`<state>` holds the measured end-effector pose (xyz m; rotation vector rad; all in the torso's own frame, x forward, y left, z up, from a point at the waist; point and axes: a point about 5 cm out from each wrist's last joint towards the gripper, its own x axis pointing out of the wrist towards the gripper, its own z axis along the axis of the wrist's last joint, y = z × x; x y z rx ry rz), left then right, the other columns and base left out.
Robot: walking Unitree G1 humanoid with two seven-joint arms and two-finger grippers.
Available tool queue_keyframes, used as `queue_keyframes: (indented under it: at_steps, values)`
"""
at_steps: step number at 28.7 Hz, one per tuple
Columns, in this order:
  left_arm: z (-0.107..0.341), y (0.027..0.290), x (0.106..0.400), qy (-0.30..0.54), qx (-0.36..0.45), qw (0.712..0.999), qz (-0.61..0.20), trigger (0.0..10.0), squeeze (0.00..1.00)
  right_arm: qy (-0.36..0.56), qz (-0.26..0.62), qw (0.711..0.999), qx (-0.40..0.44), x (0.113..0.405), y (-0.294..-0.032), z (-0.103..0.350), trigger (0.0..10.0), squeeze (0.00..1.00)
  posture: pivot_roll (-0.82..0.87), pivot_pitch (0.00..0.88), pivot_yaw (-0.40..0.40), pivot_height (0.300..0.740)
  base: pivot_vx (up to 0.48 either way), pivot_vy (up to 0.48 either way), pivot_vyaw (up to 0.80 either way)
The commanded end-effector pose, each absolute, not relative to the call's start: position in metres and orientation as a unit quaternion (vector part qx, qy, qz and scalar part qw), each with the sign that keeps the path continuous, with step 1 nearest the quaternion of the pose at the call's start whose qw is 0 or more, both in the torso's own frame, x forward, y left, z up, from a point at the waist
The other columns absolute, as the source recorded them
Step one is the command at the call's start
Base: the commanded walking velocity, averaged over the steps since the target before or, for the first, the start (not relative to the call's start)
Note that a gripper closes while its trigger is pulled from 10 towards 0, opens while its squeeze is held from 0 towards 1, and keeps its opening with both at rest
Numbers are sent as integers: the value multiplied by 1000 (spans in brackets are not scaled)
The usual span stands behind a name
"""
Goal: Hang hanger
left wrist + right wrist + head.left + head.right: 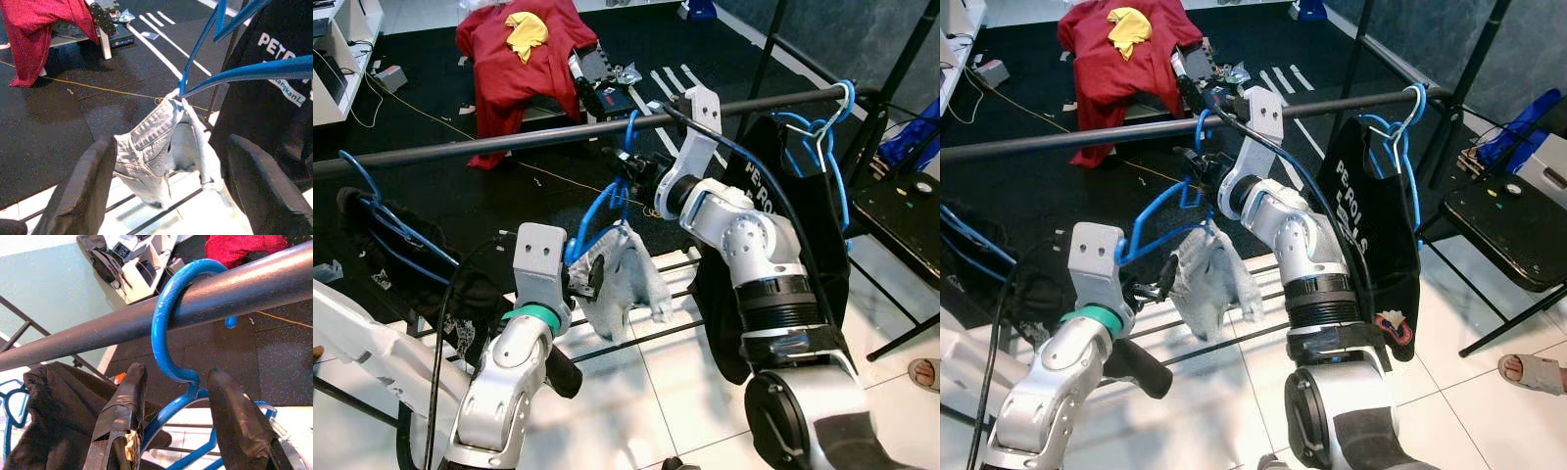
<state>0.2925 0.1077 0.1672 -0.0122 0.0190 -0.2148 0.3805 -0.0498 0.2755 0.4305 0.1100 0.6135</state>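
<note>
A blue hanger (pixel 597 211) carries light denim shorts (pixel 626 279), and its hook (pixel 168 308) sits over the black rail (pixel 509 142). My right gripper (pixel 178 396) is just under the rail, open, with one finger on each side of the hanger's neck and a gap left on both sides. Lower down, my left gripper (pixel 171 191) is open in front of the shorts (pixel 156 156), close to the hanger's lower arm (pixel 254 71); its fingers (pixel 83 191) touch nothing.
A black T-shirt (pixel 803 196) on a second blue hanger hangs at the rail's right end. Dark clothes on blue hangers (pixel 401 245) hang at the left. A red garment (pixel 519 49) is behind, a black chair (pixel 901 215) to the right, a person's foot (pixel 925 372) beside it.
</note>
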Motion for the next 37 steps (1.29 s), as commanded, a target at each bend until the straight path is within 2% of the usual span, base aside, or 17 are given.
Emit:
queue_keyframes:
  at_steps: [1, 15, 21, 25, 32, 33, 34, 35, 36, 37]
  values:
    - [162, 108, 290, 22, -5, 994, -107, 10000, 0, 80, 283, 930, 221, 381, -47, 269, 10000, 0, -160, 114, 70, 740, 0, 0, 0]
    - [162, 106, 290, 23, -7, 994, -110, 10000, 0, 128, 225, 931, 258, 381, -48, 253, 10000, 0, -169, 124, 71, 740, 0, 0, 0]
    - [161, 106, 289, 24, -7, 994, -108, 10000, 0, 147, 167, 932, 287, 387, -62, 246, 10000, 0, -168, 128, 70, 740, 0, 0, 0]
    - [161, 106, 289, 24, -7, 994, -108, 10000, 0, 149, 159, 932, 289, 389, -66, 244, 10000, 0, -170, 129, 71, 740, 0, 0, 0]
    - [162, 105, 290, 24, -8, 994, -110, 10000, 0, 146, 129, 947, 255, 396, -90, 241, 10000, 0, -177, 130, 73, 740, 0, 0, 0]
    - [162, 105, 290, 24, -8, 994, -110, 10000, 0, 145, 124, 952, 241, 397, -94, 240, 6627, 0, -178, 131, 73, 740, 0, 0, 0]
    - [162, 105, 290, 24, -8, 994, -110, 10000, 0, 145, 124, 952, 241, 397, -94, 240, 6627, 0, -178, 131, 73, 740, 0, 0, 0]
    - [162, 105, 291, 24, -7, 994, -111, 10000, 0, 146, 120, 955, 230, 397, -97, 239, 4392, 0, -178, 131, 73, 740, 0, 0, 0]
    - [162, 105, 291, 24, -7, 994, -111, 10000, 0, 148, 114, 958, 220, 398, -101, 237, 1137, 0, -180, 130, 73, 740, 0, 0, 0]
    - [162, 105, 291, 24, -7, 994, -111, 10000, 0, 149, 111, 959, 213, 399, -103, 235, 1137, 0, -180, 130, 73, 740, 0, 0, 0]
